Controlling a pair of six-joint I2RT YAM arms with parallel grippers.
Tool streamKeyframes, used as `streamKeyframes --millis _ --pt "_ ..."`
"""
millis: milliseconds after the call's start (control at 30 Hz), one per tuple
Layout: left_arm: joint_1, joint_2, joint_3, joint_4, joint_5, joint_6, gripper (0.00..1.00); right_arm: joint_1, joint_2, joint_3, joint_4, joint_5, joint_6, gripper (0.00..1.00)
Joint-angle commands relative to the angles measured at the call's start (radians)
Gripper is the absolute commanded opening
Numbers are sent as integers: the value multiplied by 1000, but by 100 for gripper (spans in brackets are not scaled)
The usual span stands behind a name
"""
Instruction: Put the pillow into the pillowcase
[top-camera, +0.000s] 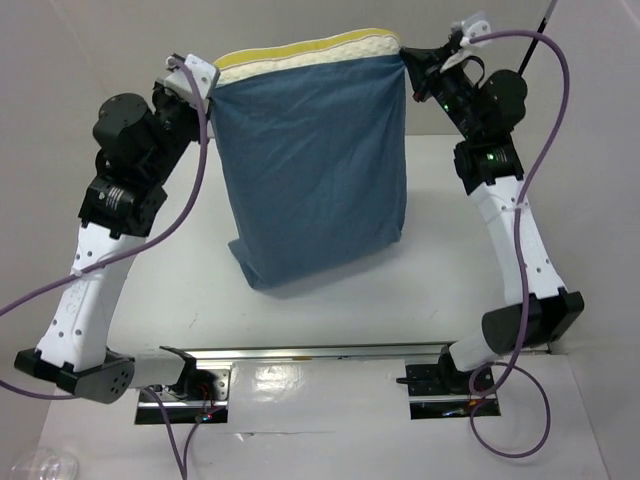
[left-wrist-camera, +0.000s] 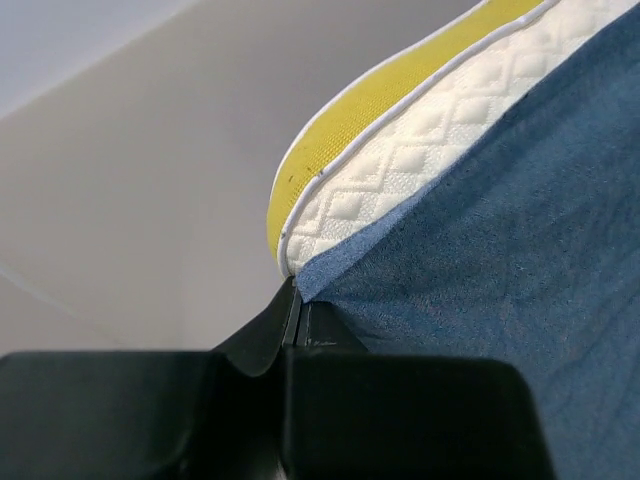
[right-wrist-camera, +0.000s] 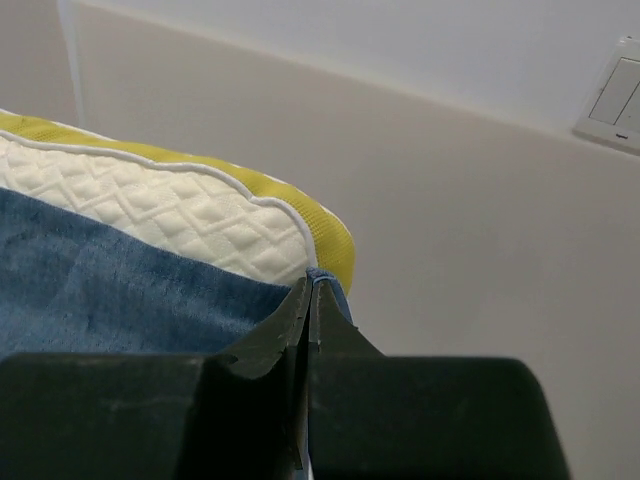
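Note:
The dusty-blue pillowcase (top-camera: 315, 170) hangs upright between my two arms, its bottom resting on the table. The cream quilted pillow (top-camera: 310, 48) with a yellow side band is inside it; only its top edge sticks out of the opening. My left gripper (top-camera: 207, 92) is shut on the pillowcase's upper left corner (left-wrist-camera: 310, 275). My right gripper (top-camera: 408, 62) is shut on its upper right corner (right-wrist-camera: 325, 280). In the left wrist view the pillow (left-wrist-camera: 390, 170) rises above the blue hem. In the right wrist view the pillow (right-wrist-camera: 150, 205) sits just left of the jaws.
The white table (top-camera: 330, 310) lies below the hanging pillowcase. A metal rail (top-camera: 320, 352) with both arm bases runs along the near edge. Purple cables (top-camera: 560, 110) loop beside each arm. A wall switch plate (right-wrist-camera: 615, 95) shows in the right wrist view.

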Motion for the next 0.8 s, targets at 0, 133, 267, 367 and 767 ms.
streamKeyframes --millis 0,133,267,367,767 --pt "-8 24 179 129 -14 3 0 7 42 207 130 22 -18 0" --pt "-8 35 308 214 -5 87 0 7 63 386 180 -18 -32 0" --pt "-8 35 400 265 -16 155 0 7 54 411 220 -7 -55 0" --pt "-8 35 376 200 -26 94 0 7 26 313 151 16 -37 0" --pt "-16 102 338 249 31 37 0 18 223 572 33 -21 55 0"
